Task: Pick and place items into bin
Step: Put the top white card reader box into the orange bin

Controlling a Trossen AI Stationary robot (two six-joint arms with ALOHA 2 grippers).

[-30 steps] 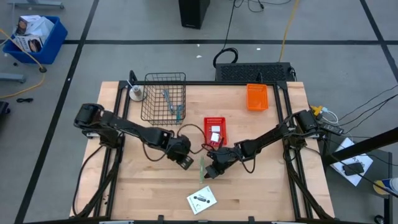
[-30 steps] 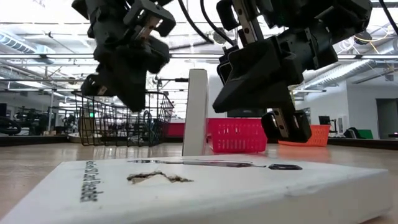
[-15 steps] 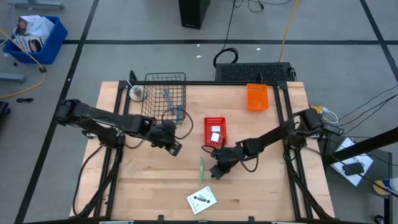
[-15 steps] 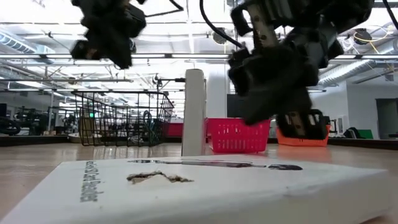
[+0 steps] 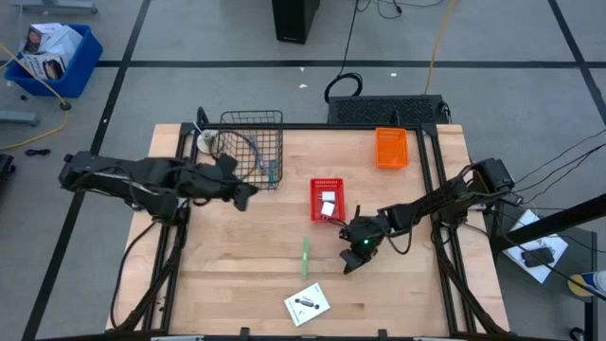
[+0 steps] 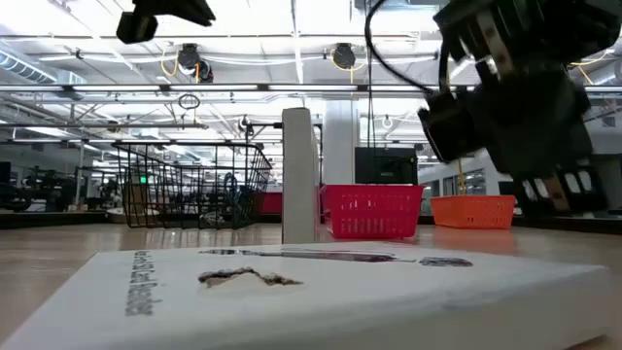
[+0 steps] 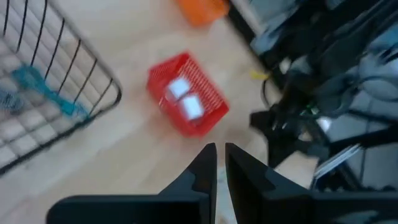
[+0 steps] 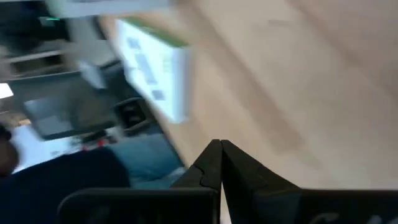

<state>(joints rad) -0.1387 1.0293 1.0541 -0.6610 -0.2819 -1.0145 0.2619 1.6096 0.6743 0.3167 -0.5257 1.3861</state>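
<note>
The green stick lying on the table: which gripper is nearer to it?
Right. The right gripper sits just beside the green stick, toward the table's right; the left gripper is farther off, by the wire basket.

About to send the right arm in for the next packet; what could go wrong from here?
The upright packet stands on its thin edge close beside the right tool; a glancing approach could topple it. The flat packet lies near the table's front edge; a sliding grasp might push it off. The left tool is still moving by the wire basket.

Wooden table (image 5: 237, 275), blue crate (image 5: 52, 57) on floor, black box (image 5: 294, 21)
</note>
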